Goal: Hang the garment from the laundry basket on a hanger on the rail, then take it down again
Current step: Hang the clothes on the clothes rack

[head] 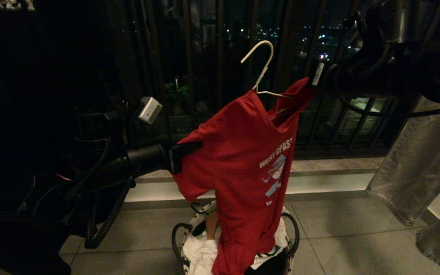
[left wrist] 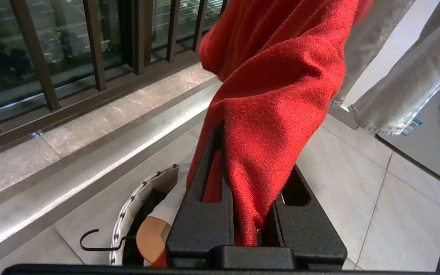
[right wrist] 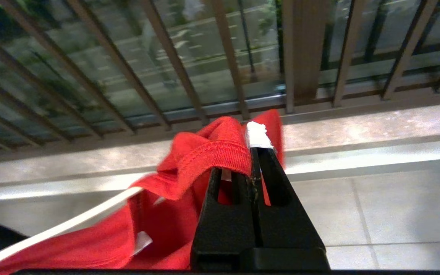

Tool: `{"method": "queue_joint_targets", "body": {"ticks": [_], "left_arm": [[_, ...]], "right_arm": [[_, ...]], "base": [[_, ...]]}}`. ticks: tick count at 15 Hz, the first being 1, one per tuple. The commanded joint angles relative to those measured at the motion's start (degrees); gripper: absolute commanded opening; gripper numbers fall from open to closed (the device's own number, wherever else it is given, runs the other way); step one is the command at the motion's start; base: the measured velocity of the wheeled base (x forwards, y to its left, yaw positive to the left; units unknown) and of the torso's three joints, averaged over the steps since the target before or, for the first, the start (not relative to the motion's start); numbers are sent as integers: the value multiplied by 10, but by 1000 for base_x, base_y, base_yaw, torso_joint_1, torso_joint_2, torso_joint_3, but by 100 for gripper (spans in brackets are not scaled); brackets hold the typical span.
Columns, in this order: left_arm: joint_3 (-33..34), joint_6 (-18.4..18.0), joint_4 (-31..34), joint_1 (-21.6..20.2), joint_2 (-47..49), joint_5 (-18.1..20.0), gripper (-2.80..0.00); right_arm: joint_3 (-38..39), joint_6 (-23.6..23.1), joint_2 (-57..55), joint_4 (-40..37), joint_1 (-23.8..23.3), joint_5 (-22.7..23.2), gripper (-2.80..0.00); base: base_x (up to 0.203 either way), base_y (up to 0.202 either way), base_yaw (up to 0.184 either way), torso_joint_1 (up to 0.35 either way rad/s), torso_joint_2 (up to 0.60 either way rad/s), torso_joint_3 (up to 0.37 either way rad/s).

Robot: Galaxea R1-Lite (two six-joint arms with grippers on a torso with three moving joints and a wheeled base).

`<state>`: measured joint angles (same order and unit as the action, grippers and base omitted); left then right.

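**Balcony surroundings at night**

Dark railing bars (head: 189, 76) front a window with city lights beyond. Pale grey trousers (head: 418, 160) hang at the right above the tiled floor (head: 350, 236). A washing machine (left wrist: 434, 130), probably, stands beyond them.

Laundry basket (head: 180, 238) on grey tiled floor (head: 350, 236)

The left arm extends level from the left side toward the garment (head: 243, 160). The left gripper (head: 183, 151) is at the garment's left sleeve edge, its jaws clamped on a fold of the red fabric, which bunches between the fingers (left wrist: 201, 214). The right arm reaches in from the upper right, above the level of the left arm. The right gripper (head: 316, 75) is at the garment's top right corner, beside the neck opening, its jaws fully closed on the collar hem.
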<state>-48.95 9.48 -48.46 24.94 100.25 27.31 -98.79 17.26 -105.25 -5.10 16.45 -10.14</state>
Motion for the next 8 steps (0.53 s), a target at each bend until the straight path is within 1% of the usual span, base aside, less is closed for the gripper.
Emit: {"method": "queue_joint_targets", "body": {"ticks": [1, 2, 3, 8], "left_arm": [[0, 1, 15, 0, -18, 2, -280], [-1, 0, 38, 0, -25, 3, -280], [-2, -1, 46, 0, -27, 4, -280], [-9, -8, 52, 0, -6, 3, -280]], "right_arm": [[-7, -6, -23, 1, -8, -5, -280], [-16, -8, -32, 0, -14, -11, -280], [-21, -9, -36, 0, -18, -15, -280], [-22, -9, -27, -3, -23, -15, -280]], "base": [[0, 0, 0, 0, 0, 0], [0, 0, 0, 0, 0, 0], [0, 0, 0, 0, 0, 0], [0, 0, 0, 0, 0, 0]]}}
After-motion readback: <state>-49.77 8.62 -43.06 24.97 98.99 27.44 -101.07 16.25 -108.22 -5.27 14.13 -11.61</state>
